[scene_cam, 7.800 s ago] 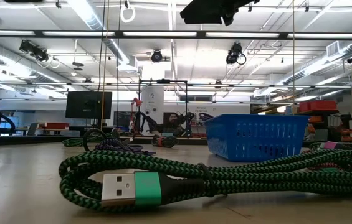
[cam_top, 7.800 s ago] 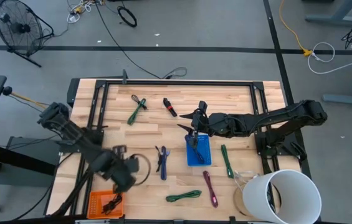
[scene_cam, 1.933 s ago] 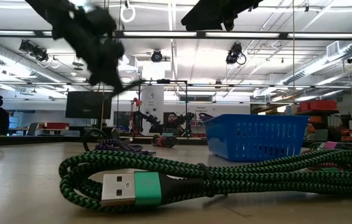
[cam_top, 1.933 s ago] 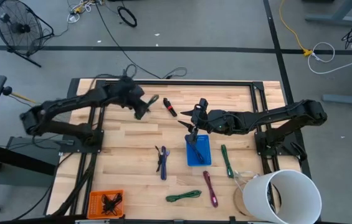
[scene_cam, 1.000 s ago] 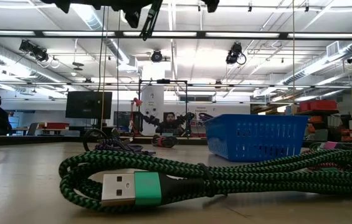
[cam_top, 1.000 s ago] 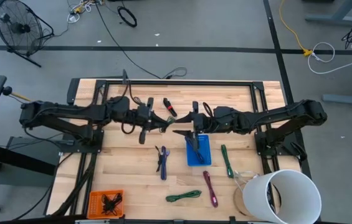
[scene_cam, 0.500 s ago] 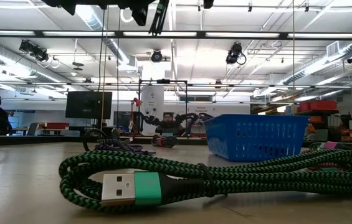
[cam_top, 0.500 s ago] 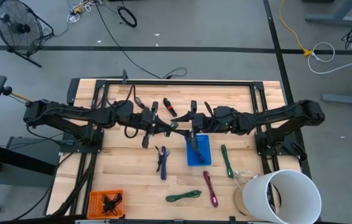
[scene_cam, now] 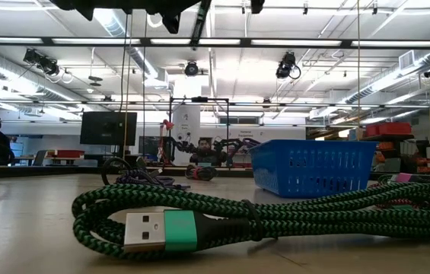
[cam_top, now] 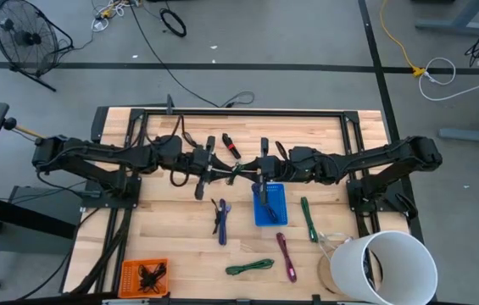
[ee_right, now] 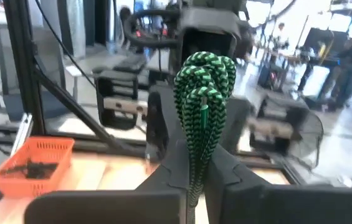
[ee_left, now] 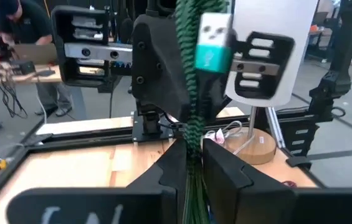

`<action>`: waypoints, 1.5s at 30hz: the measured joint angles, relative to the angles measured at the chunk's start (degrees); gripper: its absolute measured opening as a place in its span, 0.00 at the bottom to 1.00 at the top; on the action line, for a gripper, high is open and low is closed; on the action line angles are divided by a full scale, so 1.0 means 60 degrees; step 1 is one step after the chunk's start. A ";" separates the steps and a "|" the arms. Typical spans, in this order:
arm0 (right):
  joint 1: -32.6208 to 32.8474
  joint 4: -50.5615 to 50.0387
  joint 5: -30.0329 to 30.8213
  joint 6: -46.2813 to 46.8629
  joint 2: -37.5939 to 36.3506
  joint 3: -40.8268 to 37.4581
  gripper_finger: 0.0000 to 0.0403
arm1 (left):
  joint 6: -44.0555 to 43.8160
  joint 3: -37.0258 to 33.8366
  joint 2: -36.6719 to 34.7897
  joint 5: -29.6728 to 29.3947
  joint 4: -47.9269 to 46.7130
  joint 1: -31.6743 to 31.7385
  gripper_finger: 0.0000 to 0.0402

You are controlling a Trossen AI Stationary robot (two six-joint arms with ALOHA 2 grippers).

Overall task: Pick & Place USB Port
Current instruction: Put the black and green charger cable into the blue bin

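Observation:
A green braided USB cable [cam_top: 237, 169], coiled into a bundle, hangs in the air above the table's middle, between my two grippers. My left gripper [cam_top: 225, 172] reaches in from the left and is opening to let go of it. My right gripper [cam_top: 252, 169] reaches in from the right and is shut on it. The left wrist view shows the cable's strands [ee_left: 191, 93] and its teal-collared plug [ee_left: 213, 40] standing past my left gripper [ee_left: 194, 155]. The right wrist view shows the cable's looped end [ee_right: 204, 78] above my right gripper [ee_right: 194, 158]. My left gripper has several strands of the coiled cable [ee_left: 192, 140] between its two fingers, coming level from the table's left. The plug end sticks out past the fingers, and the cable is clear of the table. My right gripper pinches the bundle just below its looped end [ee_right: 195, 134] between its two fingers, coming level from the table's right. The loops stand out beyond the fingertips, clear of the table.
A blue basket [cam_top: 270, 206] stands just under the right gripper. Other cables lie on the table: blue [cam_top: 221, 219], green [cam_top: 308, 219], magenta [cam_top: 286, 256], green [cam_top: 249, 268], red and black [cam_top: 231, 146]. An orange bin [cam_top: 144, 277] and a white bucket [cam_top: 383, 269] stand at the near edge.
My left gripper has carried the green cable a little toward the table's right, up to the right gripper. My right gripper stood open and has shut on the cable. The cable stays lifted clear between the two.

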 joint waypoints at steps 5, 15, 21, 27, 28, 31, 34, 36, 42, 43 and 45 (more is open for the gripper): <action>0.0165 -0.1423 0.1228 0.0341 -0.0609 0.0000 0.04 | 0.0380 0.0006 -0.0406 -0.0155 -0.0069 -0.0007 0.17; 0.0846 -0.6584 0.1250 0.4749 -0.1301 0.0000 0.03 | 0.0399 0.0011 -0.1181 -0.0211 -0.1034 0.0007 0.16; 0.1576 -0.7383 0.1573 0.6178 -0.1249 -0.0206 0.03 | 0.0406 0.0011 -0.1181 -0.0228 -0.1057 0.0007 0.15; 0.2017 -0.6629 0.2072 0.7282 -0.1239 -0.1216 0.03 | 0.0409 0.0011 -0.1177 -0.0408 -0.1158 0.0007 0.15; 0.2014 -0.6447 0.2089 0.7410 -0.1239 -0.1432 0.03 | 0.0408 0.0011 -0.1177 -0.0408 -0.1158 0.0007 0.15; 0.1992 -0.5691 0.2026 0.7599 -0.1236 -0.1968 0.03 | 0.0409 0.0011 -0.1177 -0.0408 -0.1158 0.0007 0.15; 0.1983 -0.5073 0.1949 0.7623 -0.1239 -0.2461 0.03 | 0.0409 0.0011 -0.1177 -0.0408 -0.1158 0.0007 0.15; 0.1978 -0.4939 0.1912 0.7625 -0.1236 -0.2701 0.03 | 0.0409 0.0011 -0.1177 -0.0408 -0.1160 0.0007 0.15; 0.1844 -0.4867 0.1957 0.7759 -0.1236 -0.2964 0.03 | 0.0409 0.0011 -0.1177 -0.0408 -0.1162 0.0007 0.15; 0.1805 -0.4817 0.1945 0.7759 -0.1236 -0.2986 0.03 | 0.0412 0.0011 -0.1177 -0.0408 -0.1165 0.0007 0.15; 0.1738 -0.4798 0.1864 0.7763 -0.1239 -0.3101 0.03 | 0.0413 0.0011 -0.1175 -0.0408 -0.1178 0.0007 0.15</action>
